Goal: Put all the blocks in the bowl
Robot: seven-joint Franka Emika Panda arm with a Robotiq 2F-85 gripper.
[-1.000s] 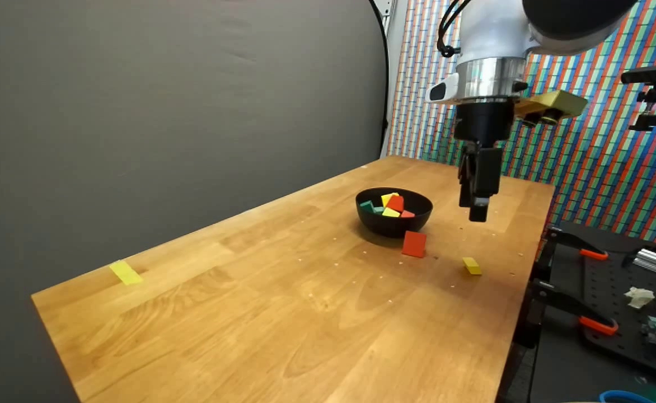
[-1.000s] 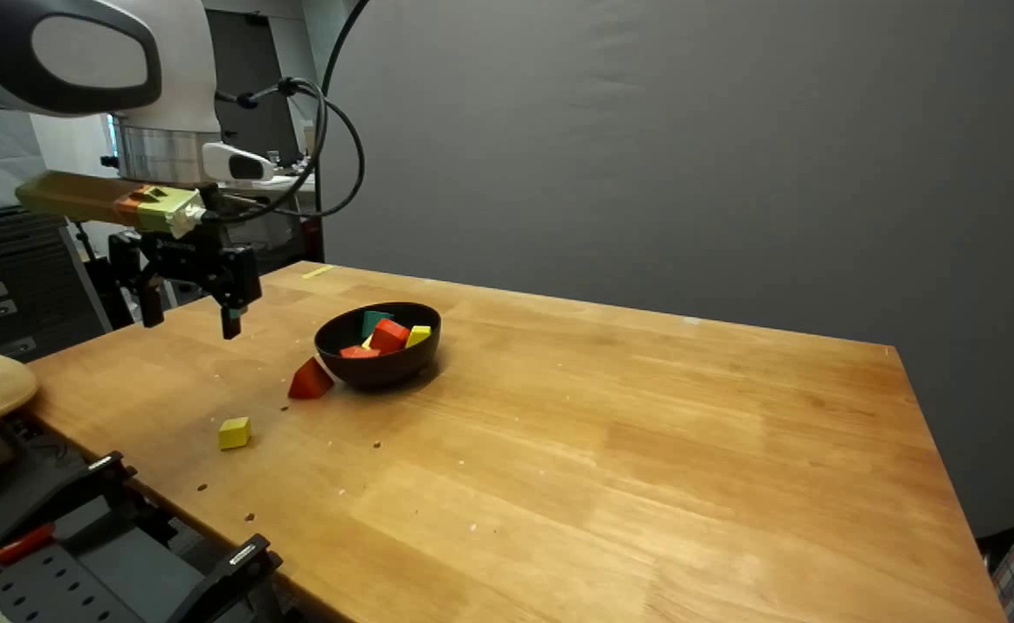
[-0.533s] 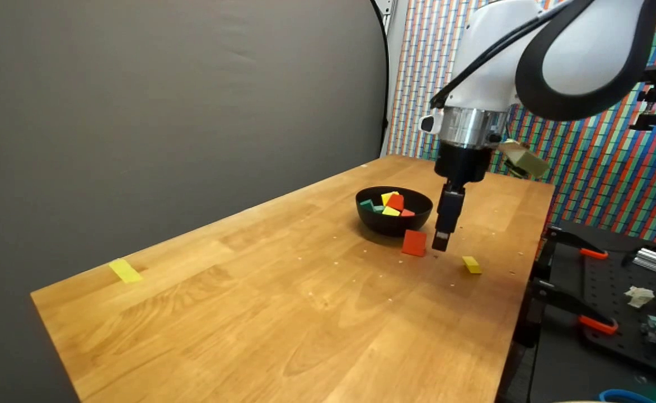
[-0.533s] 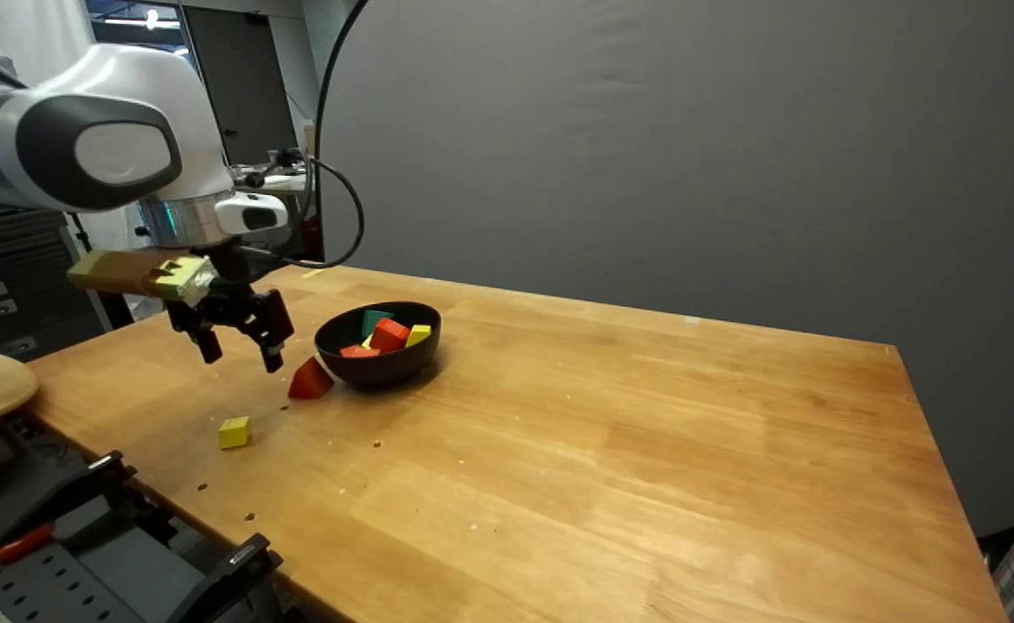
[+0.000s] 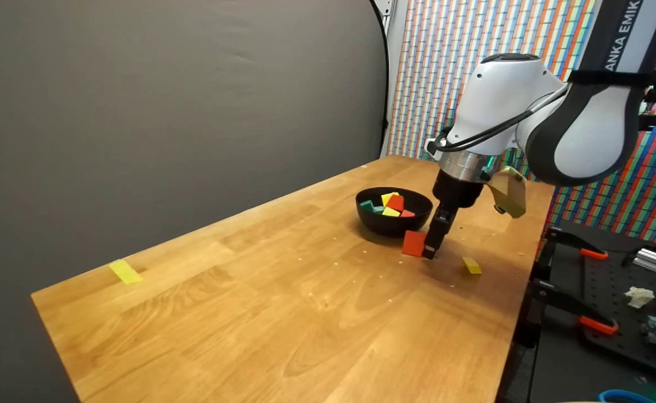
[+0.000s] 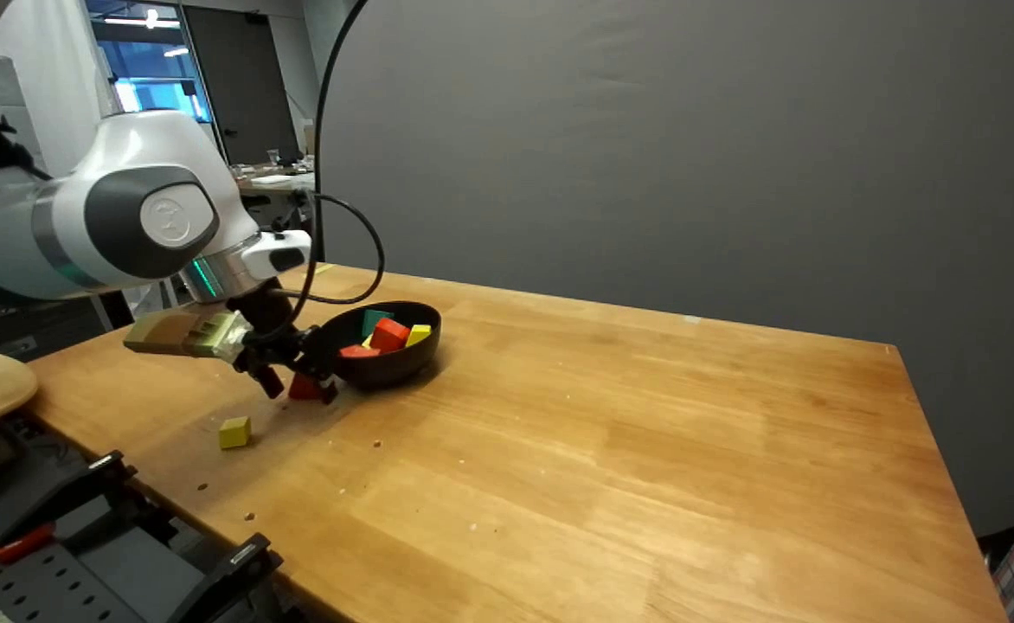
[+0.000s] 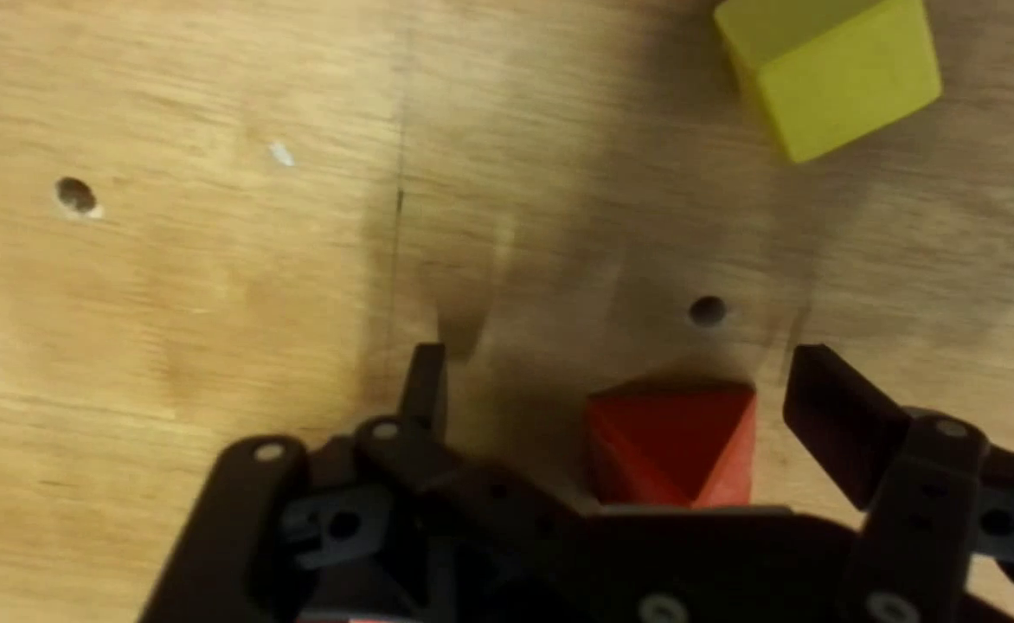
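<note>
Straddling the red block (image 7: 671, 450), the fingers (image 7: 840, 424) stand apart, low over the desk (image 6: 645, 450), with a gap showing on either side in the wrist view; whether the tips meet the desk I cannot tell. The block lies just beside the bowl (image 5: 387, 226), on the side towards the desk edge with the clamps (image 5: 571, 305); whether the two touch is unclear. It sits nearer one finger, so closing would probably shove it sideways before pinching it. Its faces slope, too: a grip taken high could slide up and off, and a lower one looks safer. The bowl's closeness is another worry, because the fingers reach down at a slant and a sideways swing might catch the rim and shift it, unsettling the red, yellow and green blocks (image 6: 390, 335) heaped inside. Since that heap seems to rise near the rim, a block let go from too high could bounce out onto the desk. The yellow block (image 5: 472, 265) rests apart from the bowl, closer to that same clamped edge, so a careless push there might send it over. By what shows, these two are the last to go in.
</note>
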